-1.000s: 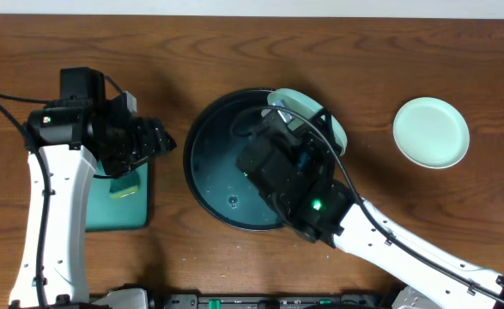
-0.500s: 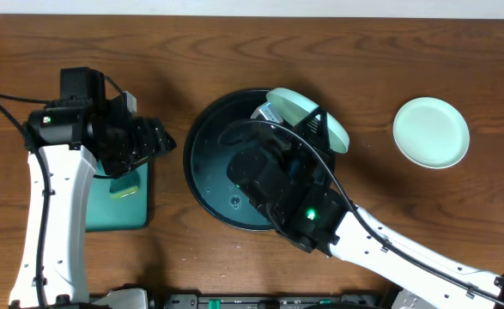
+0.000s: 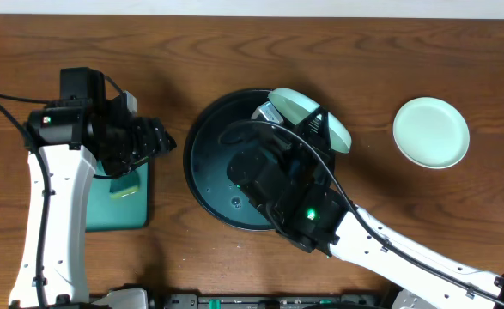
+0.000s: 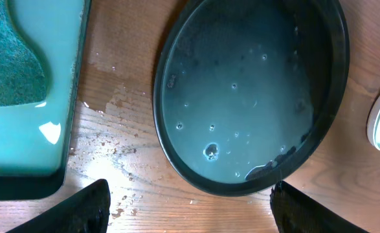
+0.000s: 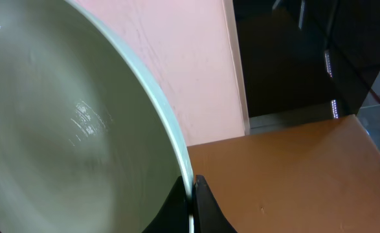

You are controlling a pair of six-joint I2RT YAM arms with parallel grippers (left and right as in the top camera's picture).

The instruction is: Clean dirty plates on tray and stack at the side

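Right gripper (image 5: 191, 196) is clamped on the rim of a tilted mint-green plate (image 3: 308, 115) over the black tray (image 3: 202, 163), upper right. Left gripper (image 3: 160, 142) gapes, empty. Judged: carrying step; next, set it squarely on the side plate (image 3: 431, 132).

- The tray (image 4: 335, 84) is glossy black; its floor carries a thin grey-teal wet film with small pale drops and bubbles
- The tilted plate (image 3: 316, 116) is mint-green; in the right wrist view it looks pale grey-green, with a lighter rim and soft white reflections
- The plate on the table (image 3: 431, 132) is plain mint-green, with no marks that I can see
- The rectangular tray (image 4: 21, 142) is teal-green with a darker edge and white light spots
- The sponge (image 4: 8, 58) is dark teal with a rough texture
- The table (image 3: 234, 51) is dark brown wood with wavy grain
- The left arm (image 3: 58, 197) and the right arm (image 3: 423, 257) have white links and black joints; the right one shows a small green light
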